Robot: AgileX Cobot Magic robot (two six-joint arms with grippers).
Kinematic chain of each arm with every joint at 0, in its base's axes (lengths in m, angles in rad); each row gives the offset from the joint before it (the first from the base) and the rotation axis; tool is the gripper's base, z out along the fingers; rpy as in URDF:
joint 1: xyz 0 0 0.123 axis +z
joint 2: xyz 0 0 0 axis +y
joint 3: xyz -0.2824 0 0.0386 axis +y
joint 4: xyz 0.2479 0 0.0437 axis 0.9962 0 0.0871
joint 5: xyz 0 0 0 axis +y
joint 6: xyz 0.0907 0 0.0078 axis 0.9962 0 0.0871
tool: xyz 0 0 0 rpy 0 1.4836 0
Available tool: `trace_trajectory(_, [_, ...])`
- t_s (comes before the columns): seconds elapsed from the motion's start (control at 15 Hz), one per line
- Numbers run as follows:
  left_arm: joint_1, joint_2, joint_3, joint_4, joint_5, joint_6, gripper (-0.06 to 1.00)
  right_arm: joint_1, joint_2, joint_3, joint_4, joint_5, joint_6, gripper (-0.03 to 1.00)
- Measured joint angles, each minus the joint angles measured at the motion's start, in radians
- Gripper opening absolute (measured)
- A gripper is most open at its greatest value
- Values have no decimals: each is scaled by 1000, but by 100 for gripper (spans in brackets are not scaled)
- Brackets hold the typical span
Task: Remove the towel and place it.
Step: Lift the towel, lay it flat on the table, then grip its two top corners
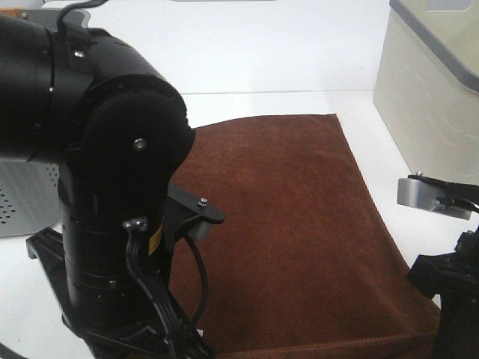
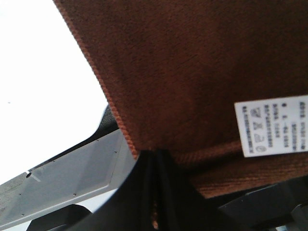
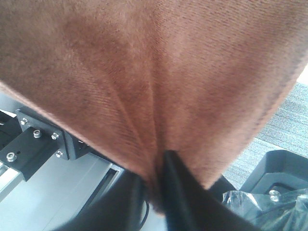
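The left hand (image 2: 155, 166) is clamped on the hemmed edge of the towel (image 2: 192, 72), near its white tag (image 2: 272, 127). The right hand (image 3: 156, 173) pinches a gathered fold of it. In the high view the towel fills the centre and lower frame over the white worktop (image 1: 262, 52).

Blocked on the left by bulky black arm (image 1: 112, 187), with grey perforated basket (image 1: 22, 202) partly hidden beside it. Walled far right by cream box (image 1: 426, 97). Mid-desk covered by spread towel (image 1: 299, 224). Free along bare desk (image 1: 393, 187) strip between towel and box, plus thin strip past towel's far edge. Near right crowded by second arm (image 1: 456, 299).
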Motion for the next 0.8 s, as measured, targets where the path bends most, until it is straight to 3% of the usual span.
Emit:
trace_trajectory(0.13, [0,0,0,-16,4,0,19,0,0,0,0,0,0,33])
trace_trajectory(0.2, [0,0,0,-33,5,0,34,0,0,0,0,0,0,39])
trace_trajectory(0.33, [0,0,0,-55,-6,0,62,0,0,1,0,0,0,46])
trace_trajectory(0.4, [0,0,0,-55,-12,0,70,0,0,1,0,1,0,47])
trace_trajectory(0.53, [0,0,0,-36,-16,0,75,0,0,1,0,-23,1,48])
trace_trajectory(0.8, [0,0,-20,58,-31,0,74,0,0,-87,0,-59,21,48])
